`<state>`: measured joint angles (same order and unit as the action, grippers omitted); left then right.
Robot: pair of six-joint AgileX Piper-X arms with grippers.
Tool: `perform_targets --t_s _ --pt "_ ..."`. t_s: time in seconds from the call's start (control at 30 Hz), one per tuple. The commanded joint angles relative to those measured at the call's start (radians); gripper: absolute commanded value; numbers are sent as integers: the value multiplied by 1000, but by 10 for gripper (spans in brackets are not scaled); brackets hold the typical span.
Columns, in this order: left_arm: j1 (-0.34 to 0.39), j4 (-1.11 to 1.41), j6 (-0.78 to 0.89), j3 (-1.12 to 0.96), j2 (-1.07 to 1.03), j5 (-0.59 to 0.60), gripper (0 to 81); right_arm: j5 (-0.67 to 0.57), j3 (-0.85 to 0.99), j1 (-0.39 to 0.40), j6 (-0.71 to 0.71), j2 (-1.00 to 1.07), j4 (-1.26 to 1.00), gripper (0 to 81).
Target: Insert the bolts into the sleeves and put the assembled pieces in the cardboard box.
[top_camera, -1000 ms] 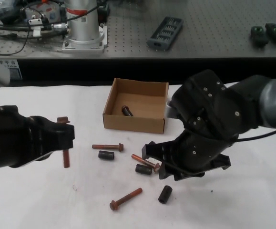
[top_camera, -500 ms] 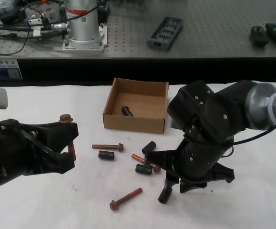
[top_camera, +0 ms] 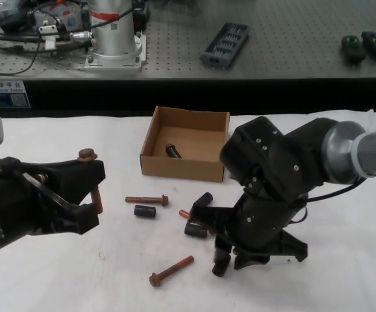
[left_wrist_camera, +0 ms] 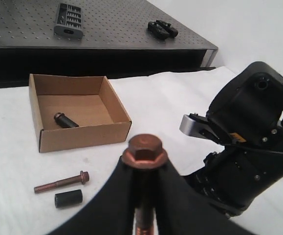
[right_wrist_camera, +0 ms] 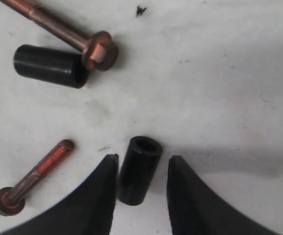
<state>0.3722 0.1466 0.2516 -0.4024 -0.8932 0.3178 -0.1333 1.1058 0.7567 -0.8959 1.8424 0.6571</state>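
Over the cloth, left end effector clamps upright bolt; right end effector apart.

No text can be read. A blue-and-white label on the front edge of the perforated tabletop, far left, has print too small to make out. The white sticker on the silver column is illegible. The small yellow sticker on the black arm housing is also illegible.
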Motion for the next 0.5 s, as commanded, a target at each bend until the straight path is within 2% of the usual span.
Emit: perform_targets --t_s 0.0,0.27,0.47 --pt "0 28 0 -4 16 10 6 -12 7 9 -32 11 -25 269" --pt "0 -6 0 -4 15 10 6 29 7 14 -62 13 -26 267" --pt "0 -19 0 -4 40 10 6 57 7 14 -77 17 -26 160"
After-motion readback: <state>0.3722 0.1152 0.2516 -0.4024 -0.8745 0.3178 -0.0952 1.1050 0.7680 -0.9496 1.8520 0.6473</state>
